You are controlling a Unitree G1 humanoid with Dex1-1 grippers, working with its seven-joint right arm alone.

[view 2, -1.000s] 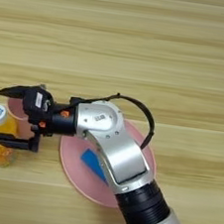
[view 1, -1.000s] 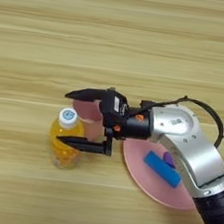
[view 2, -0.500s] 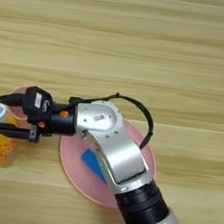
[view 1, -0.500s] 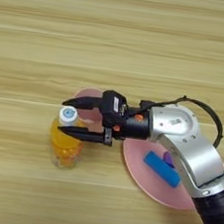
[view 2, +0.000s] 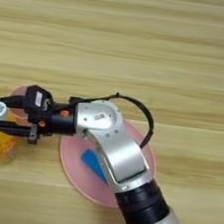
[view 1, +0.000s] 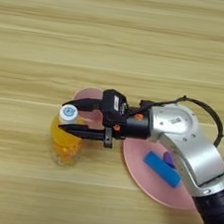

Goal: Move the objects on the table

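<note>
- Juice bottle (view 1: 66, 140) = the thing in play; small, orange liquid, white cap (view 1: 68, 112), standing upright on the table (view 1: 121, 45), just left of the pink plate (view 1: 154, 182).
- Handling, my guess: light-ish plastic, smooth rounded body so prob slippery; walls may flex if squeezed hard. Liquid inside sloshes, so it could tip if jerked. Not fragile.
- Best hold, I'd say: neck/shoulder right under the cap, where it's narrower and stiffer than the belly. Belly looks too wide and round for a sure pinch.
- Right gripper (view 1: 78, 117) reaches out left from over the plate's left edge, silver forearm (view 1: 181, 135) lying across the plate.
- Two black fingers straddle the bottle top: one finger (view 1: 87, 104) on the far side of the cap, the other (view 1: 84, 132) on the near side. Cap sits betw. them at the tips.
- Fingers look closed in around the neck/cap, at or v. near contact. Can't confirm a firm clamp; bottle's not lifted.
- Pink cup (view 1: 92, 97) sits behind the gripper, touching or just beside the plate's far-left rim, mostly hidden by the fingers.
- On the plate: blue block (view 1: 162, 168) lying flat, purple block (view 1: 169, 159) just beside it, partly under the forearm.
- Risk: the tip-only hold could let the bottle swing or slip on lift.
</note>
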